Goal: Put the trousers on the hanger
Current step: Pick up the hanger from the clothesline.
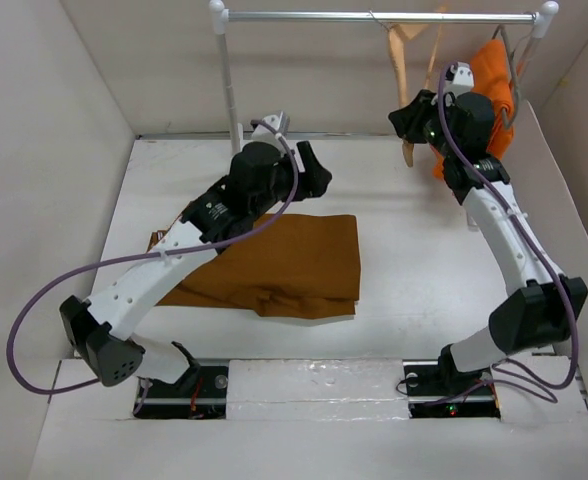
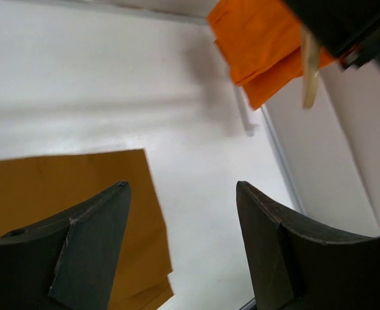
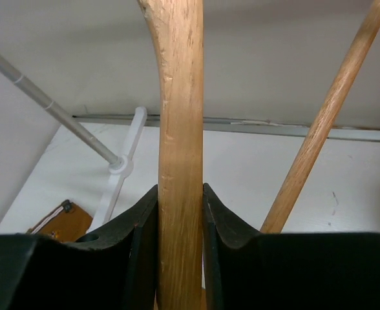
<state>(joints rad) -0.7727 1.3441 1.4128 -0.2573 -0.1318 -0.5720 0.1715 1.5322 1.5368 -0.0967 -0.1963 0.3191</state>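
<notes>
My right tool [image 3: 179,192] is clenched on a wooden arm of the hanger [image 3: 179,97], up by the rail [image 1: 374,16]. My left tool [image 2: 181,188] hangs released above the trousers [image 1: 284,265], which lie folded flat on the worktop [image 1: 414,270].

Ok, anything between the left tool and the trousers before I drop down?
Nothing visible. The left tool is open over the table by the far edge of the trousers, which lie flat with nothing on them. The hanger hangs on the rail, clamped in the right tool.
</notes>
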